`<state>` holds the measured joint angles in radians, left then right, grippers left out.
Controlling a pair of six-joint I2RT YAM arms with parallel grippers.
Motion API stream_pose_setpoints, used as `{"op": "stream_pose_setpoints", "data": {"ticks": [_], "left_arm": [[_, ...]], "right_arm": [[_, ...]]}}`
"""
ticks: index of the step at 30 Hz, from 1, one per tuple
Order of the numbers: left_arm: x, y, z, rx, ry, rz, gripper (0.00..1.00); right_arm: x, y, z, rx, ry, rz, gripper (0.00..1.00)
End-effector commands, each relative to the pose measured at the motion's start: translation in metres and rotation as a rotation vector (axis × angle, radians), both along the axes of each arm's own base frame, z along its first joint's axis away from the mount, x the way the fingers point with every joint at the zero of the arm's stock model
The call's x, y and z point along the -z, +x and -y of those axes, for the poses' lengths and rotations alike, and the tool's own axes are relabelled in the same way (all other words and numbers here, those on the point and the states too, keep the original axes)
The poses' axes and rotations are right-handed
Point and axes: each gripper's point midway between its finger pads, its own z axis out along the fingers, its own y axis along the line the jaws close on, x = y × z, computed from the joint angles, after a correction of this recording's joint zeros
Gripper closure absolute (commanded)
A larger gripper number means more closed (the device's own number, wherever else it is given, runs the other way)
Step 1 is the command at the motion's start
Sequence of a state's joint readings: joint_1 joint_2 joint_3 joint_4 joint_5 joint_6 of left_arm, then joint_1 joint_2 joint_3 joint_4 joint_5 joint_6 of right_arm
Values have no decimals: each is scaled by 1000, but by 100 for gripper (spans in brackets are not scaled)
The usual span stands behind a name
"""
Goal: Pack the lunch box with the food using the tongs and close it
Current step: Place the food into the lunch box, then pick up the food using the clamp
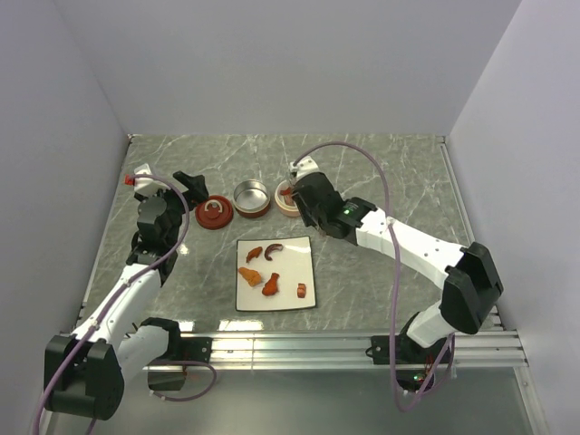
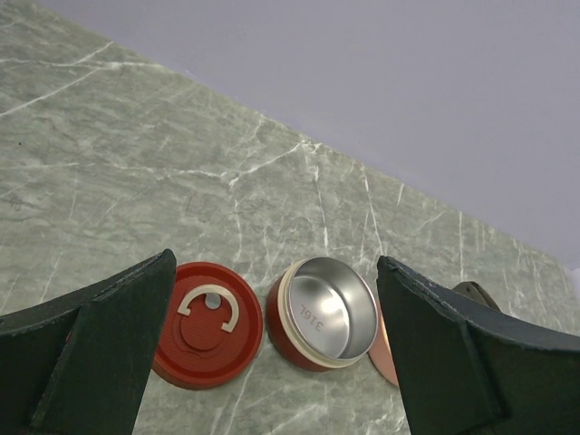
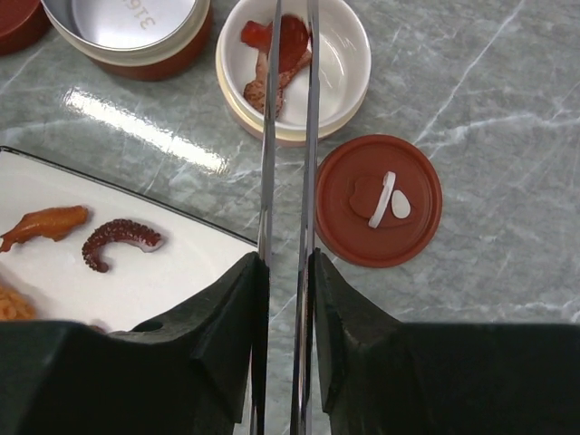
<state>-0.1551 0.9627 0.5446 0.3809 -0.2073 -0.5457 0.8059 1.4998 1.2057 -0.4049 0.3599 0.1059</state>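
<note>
Your right gripper (image 3: 288,263) fills the bottom of its wrist view. Its two dark fingers are pinched on the tongs (image 3: 268,163), whose slim arms run almost parallel with a thin gap between them. The tong tips end inside the white-lined cup (image 3: 349,68), over a red and a brown piece of food (image 3: 283,50); you cannot tell whether the tips pinch the red piece. A red lid (image 3: 419,204) lies flat, handle up, just beside that cup on its right, near the corner of the white plate (image 3: 181,272) but apart from it. The steel-lined cup (image 3: 127,23) stands just beside the white one on its left. Five more pieces sit on the plate, among them an orange chunk (image 3: 45,222) and a curved dark strip (image 3: 113,240).

From above, you have bare marble table (image 1: 390,172) behind the cups up to the back wall, and rightward to the side wall. The strip between the plate's far edge and the cups is narrow. A metal rail (image 1: 344,344) borders the near edge.

Your right arm reaches from the near right corner with its elbow raised by the right edge. The forearm slants left and away, and the wrist is over the white cup. Your left arm rises along the left edge. The left gripper (image 2: 275,263) is spread wide with nothing between its fingers, pointing toward the second red lid (image 2: 186,355) and the steel cup.
</note>
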Motion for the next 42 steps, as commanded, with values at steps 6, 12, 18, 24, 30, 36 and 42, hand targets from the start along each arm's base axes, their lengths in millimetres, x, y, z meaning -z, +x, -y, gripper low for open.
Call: {"op": "stream_pose_setpoints", "data": {"ticks": [6,12,18,24,30,36,42], "left_arm": [[-16,7,-1,-8,-17,46,1],[-17,7,-1,-8,-20,51,1],[-17,7,0,-5,-19,49,1],[-17,8,2,3,-21,51,1],[-16,9,3,14,-20,46,1],[-18,7,3,15,-23,54,1],[-19,6,5,25,-25,60,1]], "right_arm": [[-23,27,-11,2,35,61,48],[-26,22,-8,-1,55,69,46],[-24,-1,-9,-43,92,76,46],[-5,-48,-21,-113,114,52,46],[11,-95,-26,-173,140,23,46],[20,-116,-18,-144,120,11,46],[28,-135,-19,-145,97,-7,46]]}}
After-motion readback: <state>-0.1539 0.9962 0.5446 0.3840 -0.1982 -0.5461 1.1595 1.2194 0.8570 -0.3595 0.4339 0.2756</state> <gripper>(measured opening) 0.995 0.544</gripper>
